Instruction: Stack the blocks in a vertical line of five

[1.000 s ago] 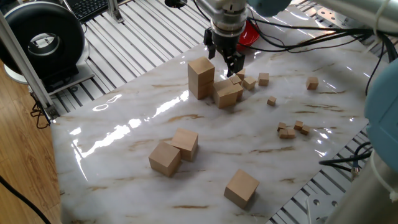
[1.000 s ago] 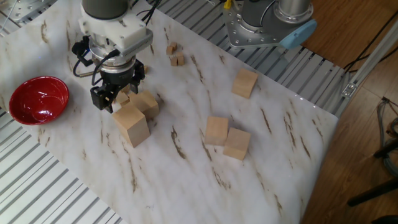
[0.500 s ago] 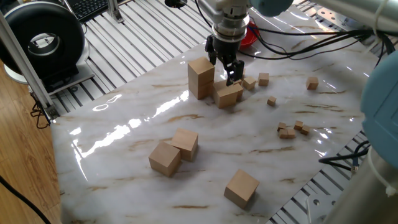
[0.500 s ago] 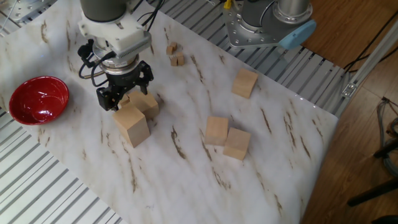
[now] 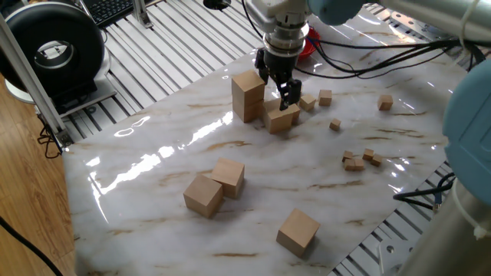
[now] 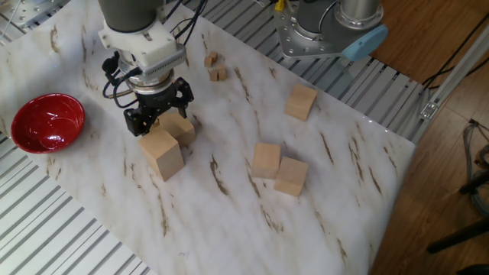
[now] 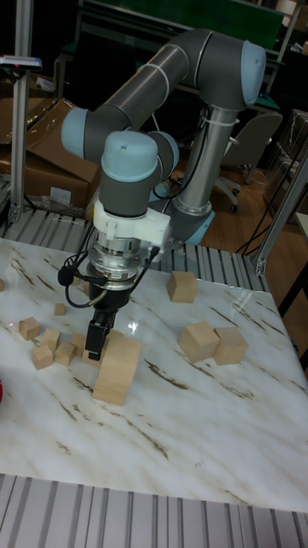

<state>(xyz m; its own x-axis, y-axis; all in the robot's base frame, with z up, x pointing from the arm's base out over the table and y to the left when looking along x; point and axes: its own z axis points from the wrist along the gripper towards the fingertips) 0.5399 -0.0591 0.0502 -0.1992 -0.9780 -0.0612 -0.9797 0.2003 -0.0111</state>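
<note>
While its jaws stand apart, the gripper hangs low over a single block; whether the fingers touch its faces cannot be told, and nothing is lifted. That block sits on the marble worktop just beside a stack of two blocks, one squarely on the other, near the worktop edge by the red bowl, whose rim shows behind the wrist in one fixed view. Tiny cubes lie scattered close around the gripper and the single block, with more in a small cluster toward another edge. Well apart from the stack, near the middle of the worktop, two blocks rest touching each other. A lone block sits near the edge by the arm's base.
</note>
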